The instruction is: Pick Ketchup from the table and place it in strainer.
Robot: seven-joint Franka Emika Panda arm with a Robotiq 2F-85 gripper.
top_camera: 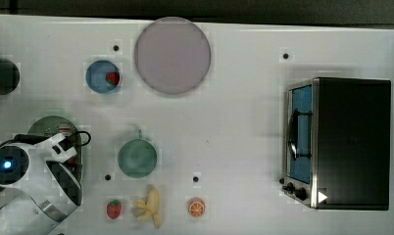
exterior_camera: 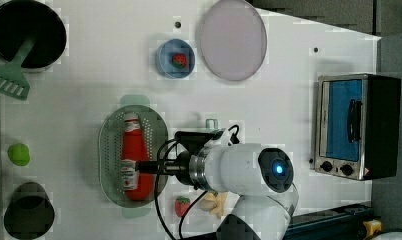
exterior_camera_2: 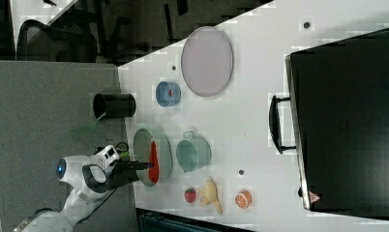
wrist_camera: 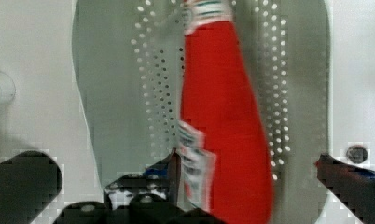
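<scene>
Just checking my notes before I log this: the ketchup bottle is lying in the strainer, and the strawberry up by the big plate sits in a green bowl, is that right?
Not quite: the ketchup bottle does lie in the strainer, but the strawberry by the big plate sits in a blue bowl, as the left view shows.

White table with strainer, oven

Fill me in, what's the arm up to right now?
The ketchup is lying on its side inside the strainer, so the placement looks done. The gripper is open over the bottle's lower end, one finger well clear of it. The green bowl and fruit toys sit untouched nearby.
</scene>
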